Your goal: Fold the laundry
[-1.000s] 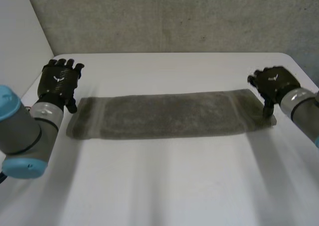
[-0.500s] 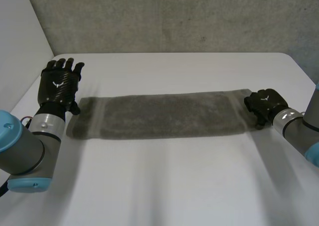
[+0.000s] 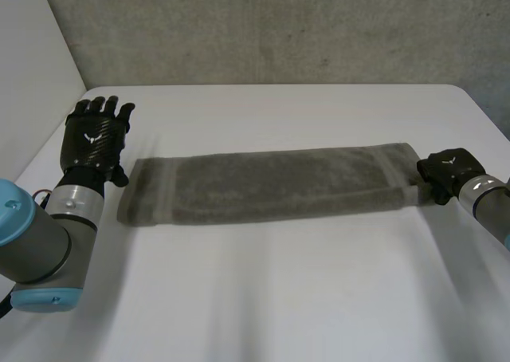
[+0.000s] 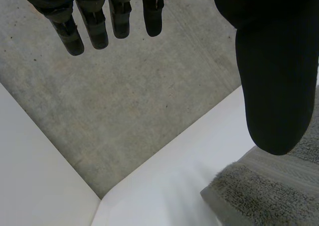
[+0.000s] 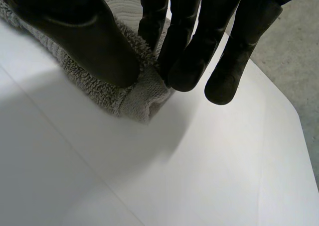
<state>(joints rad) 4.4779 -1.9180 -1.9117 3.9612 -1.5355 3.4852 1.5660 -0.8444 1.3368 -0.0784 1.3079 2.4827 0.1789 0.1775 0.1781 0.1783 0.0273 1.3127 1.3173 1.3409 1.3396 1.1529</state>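
A long grey towel (image 3: pixel 279 184) lies flat across the middle of the white table (image 3: pixel 263 298). My right hand (image 3: pixel 448 173) is at the towel's right end. In the right wrist view its thumb (image 5: pixel 84 34) and fingers (image 5: pixel 187 42) pinch the towel's near right corner (image 5: pixel 142 94), which is bunched between them. My left hand (image 3: pixel 96 135) hovers just beyond the towel's left end, fingers (image 4: pixel 94 22) straight and spread, holding nothing. The towel's left corner (image 4: pixel 249 196) lies under that hand's thumb (image 4: pixel 274 76), apart from it.
A grey concrete wall (image 3: pixel 271 27) rises behind the table's far edge. A white panel (image 3: pixel 32 75) stands at the left. Bare tabletop stretches in front of the towel and behind it.
My right hand came down onto the towel's right corner, closed on it and pulled it to the right; the whole towel slid that way. My left hand stayed in place, open.
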